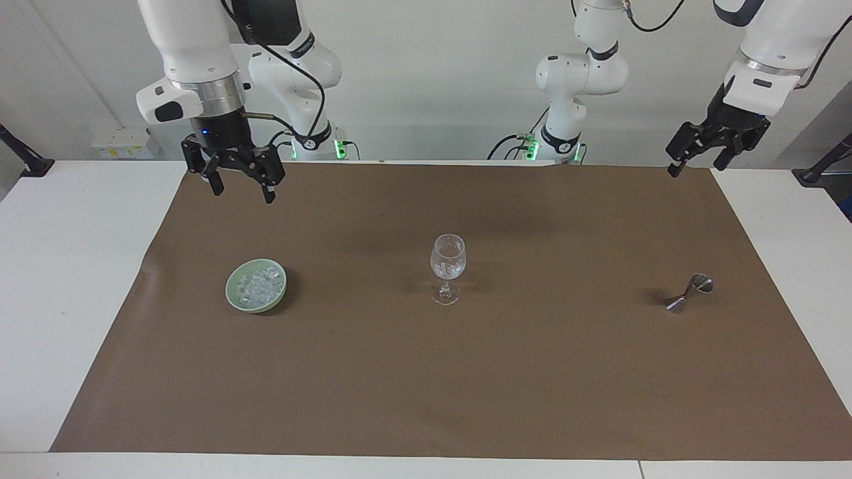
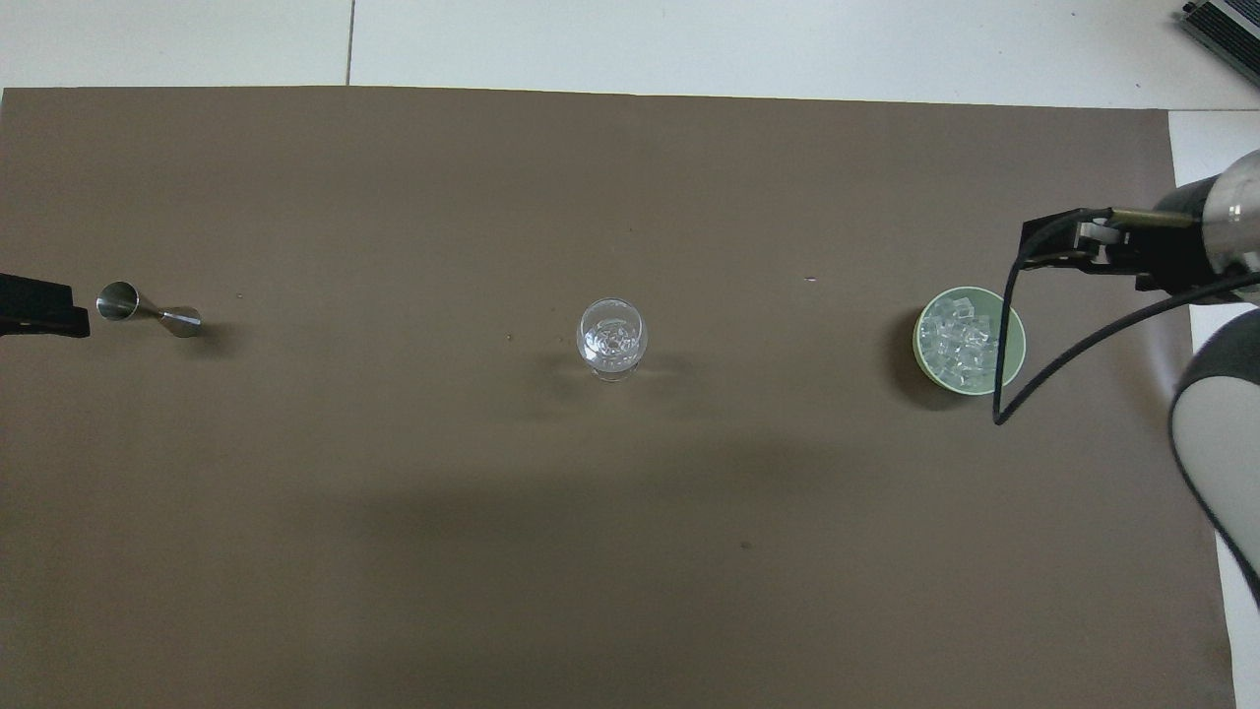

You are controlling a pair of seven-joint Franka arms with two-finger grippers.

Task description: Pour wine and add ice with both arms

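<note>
A bowl (image 1: 256, 285) holding the ice (image 1: 258, 285) sits toward the right arm's jaws; a wine glass (image 1: 447, 268) stands mid-counter; a jigger (image 1: 689, 293) lies toward the left arm's jaws.

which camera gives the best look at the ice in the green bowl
The overhead view: it looks straight down into the green bowl, so the ice chunks show separately. The facing view shows them slantwise as a whitish heap.

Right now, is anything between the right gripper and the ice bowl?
Nothing visible. The right gripper hangs open above the mat, and only bare brown mat separates it from the green bowl of ice.
</note>
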